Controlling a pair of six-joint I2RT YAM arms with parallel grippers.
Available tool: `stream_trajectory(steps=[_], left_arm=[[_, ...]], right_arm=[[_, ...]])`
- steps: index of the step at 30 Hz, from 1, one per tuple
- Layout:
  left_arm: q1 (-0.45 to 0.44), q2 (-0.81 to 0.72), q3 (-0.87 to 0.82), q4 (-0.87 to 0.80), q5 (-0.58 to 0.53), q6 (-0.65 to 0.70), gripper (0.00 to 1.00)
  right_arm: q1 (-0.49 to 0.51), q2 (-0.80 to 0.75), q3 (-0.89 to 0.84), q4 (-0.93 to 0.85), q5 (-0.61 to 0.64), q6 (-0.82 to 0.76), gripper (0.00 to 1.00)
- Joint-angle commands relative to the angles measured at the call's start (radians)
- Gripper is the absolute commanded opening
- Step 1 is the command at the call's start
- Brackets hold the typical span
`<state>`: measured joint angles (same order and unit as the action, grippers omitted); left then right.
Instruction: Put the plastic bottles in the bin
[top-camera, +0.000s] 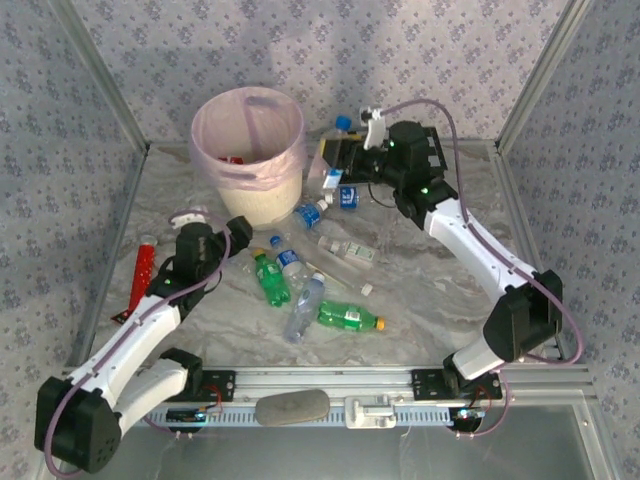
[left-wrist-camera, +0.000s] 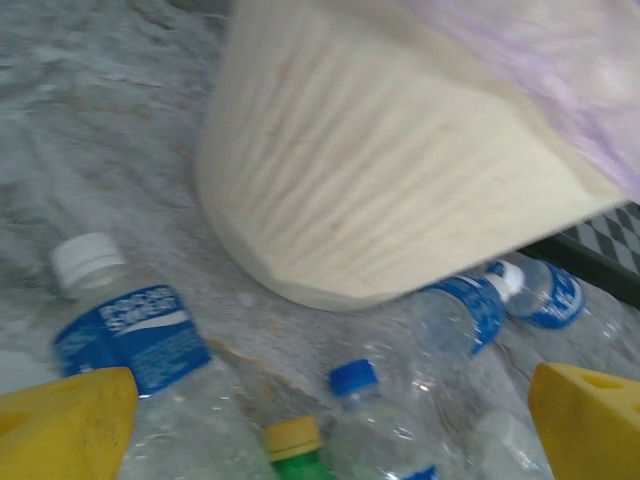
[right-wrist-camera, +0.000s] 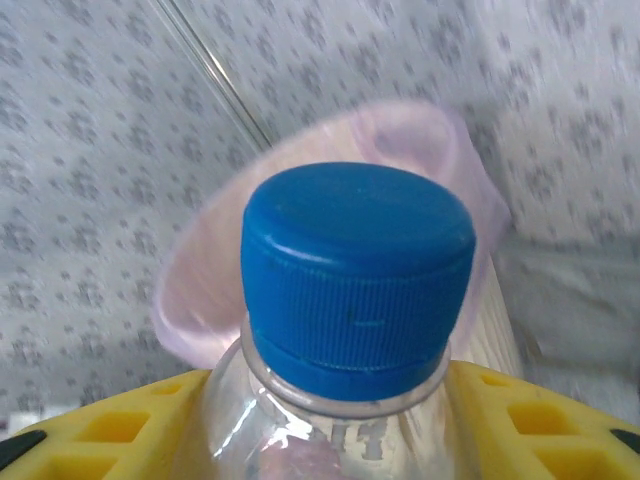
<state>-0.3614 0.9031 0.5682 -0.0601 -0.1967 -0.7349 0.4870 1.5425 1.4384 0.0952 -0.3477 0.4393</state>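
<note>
The bin (top-camera: 247, 150), cream with a pink bag liner, stands at the back left. Several plastic bottles lie in front of it, among them a green one (top-camera: 270, 278), a clear one (top-camera: 303, 308) and another green one (top-camera: 350, 317). My left gripper (top-camera: 241, 233) hovers open just in front of the bin (left-wrist-camera: 400, 170), its yellow fingers (left-wrist-camera: 65, 425) wide apart over a blue-capped bottle (left-wrist-camera: 355, 378) and a yellow-capped green bottle (left-wrist-camera: 295, 440). To the bin's right, my right gripper (top-camera: 335, 163) is shut on a clear bottle with a blue cap (right-wrist-camera: 357, 280), with the bin's pink rim (right-wrist-camera: 190, 290) behind it.
A red object (top-camera: 143, 265) lies at the left wall. A black-and-white chessboard (left-wrist-camera: 610, 235) sits right of the bin, under my right gripper. Blue-labelled bottles (top-camera: 312, 212) lie near the bin's base. Patterned walls enclose the table on three sides.
</note>
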Motion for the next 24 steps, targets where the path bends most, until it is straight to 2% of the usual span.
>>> stream_trajectory(steps=[1,13,20,24], left_arm=[[0.049,-0.045,-0.043,-0.013,-0.006,-0.05,1.0],[0.1,-0.152,-0.121,-0.06,0.04,-0.049,1.0],[0.11,-0.188,-0.144,-0.081,0.045,-0.052,1.0],[0.115,-0.194,-0.148,-0.081,0.045,-0.051,1.0]], right_arm=[[0.019,0.104,0.128,0.085,0.009,-0.024,0.51],[0.08,0.543,0.706,0.073,-0.062,-0.036,0.51],[0.108,0.706,0.895,0.003,-0.038,-0.055,0.52],[0.116,0.747,0.932,-0.022,-0.018,-0.054,0.56]])
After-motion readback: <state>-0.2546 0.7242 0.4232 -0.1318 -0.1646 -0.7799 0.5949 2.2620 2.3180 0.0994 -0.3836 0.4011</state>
